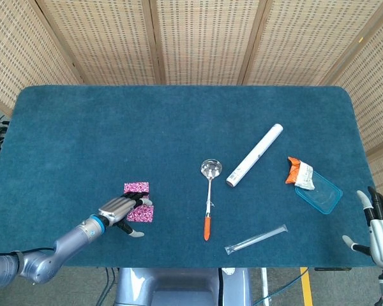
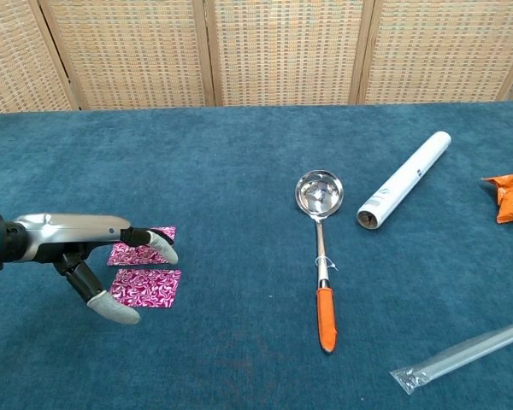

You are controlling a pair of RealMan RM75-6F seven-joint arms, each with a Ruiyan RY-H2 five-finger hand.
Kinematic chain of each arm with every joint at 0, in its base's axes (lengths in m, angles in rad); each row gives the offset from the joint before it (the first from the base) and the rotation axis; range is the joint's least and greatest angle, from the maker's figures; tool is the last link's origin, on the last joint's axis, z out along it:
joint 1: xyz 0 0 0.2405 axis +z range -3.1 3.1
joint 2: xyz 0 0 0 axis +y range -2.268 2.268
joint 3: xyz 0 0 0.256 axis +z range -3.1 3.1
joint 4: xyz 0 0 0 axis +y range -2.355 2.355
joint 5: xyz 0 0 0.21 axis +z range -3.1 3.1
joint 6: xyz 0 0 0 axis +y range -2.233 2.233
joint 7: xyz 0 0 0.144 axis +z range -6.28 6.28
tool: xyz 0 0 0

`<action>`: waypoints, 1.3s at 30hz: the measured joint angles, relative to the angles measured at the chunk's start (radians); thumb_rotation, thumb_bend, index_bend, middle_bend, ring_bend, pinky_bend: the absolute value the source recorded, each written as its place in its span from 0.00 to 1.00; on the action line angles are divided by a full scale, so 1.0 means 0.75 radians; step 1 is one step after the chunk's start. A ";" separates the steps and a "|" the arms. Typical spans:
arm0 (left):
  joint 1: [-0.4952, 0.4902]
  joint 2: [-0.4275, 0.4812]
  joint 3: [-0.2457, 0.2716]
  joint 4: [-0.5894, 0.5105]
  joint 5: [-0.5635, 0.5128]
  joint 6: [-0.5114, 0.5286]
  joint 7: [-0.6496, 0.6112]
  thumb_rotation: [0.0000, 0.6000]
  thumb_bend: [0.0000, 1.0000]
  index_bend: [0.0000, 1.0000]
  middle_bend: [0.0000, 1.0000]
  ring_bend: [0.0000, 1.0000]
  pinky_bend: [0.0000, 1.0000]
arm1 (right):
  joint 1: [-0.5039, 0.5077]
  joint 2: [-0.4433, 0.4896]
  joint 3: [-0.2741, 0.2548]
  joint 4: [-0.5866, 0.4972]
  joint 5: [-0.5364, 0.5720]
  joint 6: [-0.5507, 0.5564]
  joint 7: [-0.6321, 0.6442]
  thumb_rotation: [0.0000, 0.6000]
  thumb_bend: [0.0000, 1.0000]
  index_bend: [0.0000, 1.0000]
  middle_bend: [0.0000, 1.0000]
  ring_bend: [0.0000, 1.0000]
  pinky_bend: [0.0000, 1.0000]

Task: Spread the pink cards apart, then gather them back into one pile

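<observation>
No legible writing or brand mark is made out on any item. At the lower edge of the head view, a clear tube (image 1: 255,239) is seen lying flat near the front of the teal worktop (image 1: 179,127). At the lower right, the right robot hand (image 1: 378,223) is held off the worktop's edge, fingers spread and nothing gripped.

At the lower left of the frame, the left robot hand (image 2: 103,256) is stretched over the pink cards, fingers extended and fingertips (image 2: 164,253) resting at the near edge of the far pink card (image 2: 141,248); nothing is gripped. The near pink card (image 2: 145,287) is laid flat just below it, the two separated by a narrow strip of teal. Both are rectangular and covered with a magenta-and-white swirl pattern.

Toward the middle, a steel ladle (image 2: 320,248) with an orange handle is laid with its bowl pointing away. At the right, a shallow blue tray (image 1: 319,193) is seen, with an orange-and-white packet (image 1: 299,172) lying across its far corner. Farther back, a white tube (image 2: 406,179) is laid diagonally, its open end facing the camera.
</observation>
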 measured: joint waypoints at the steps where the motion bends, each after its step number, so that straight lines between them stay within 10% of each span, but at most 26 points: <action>1: -0.004 -0.003 0.000 0.004 -0.005 -0.007 0.001 0.69 0.00 0.16 0.00 0.00 0.00 | -0.001 0.000 0.000 0.000 -0.001 0.001 0.000 1.00 0.00 0.05 0.00 0.00 0.00; 39: 0.108 0.191 0.112 -0.037 0.061 0.032 -0.036 0.69 0.00 0.16 0.00 0.00 0.00 | 0.022 -0.001 0.012 -0.033 -0.011 -0.015 -0.011 1.00 0.00 0.05 0.00 0.00 0.00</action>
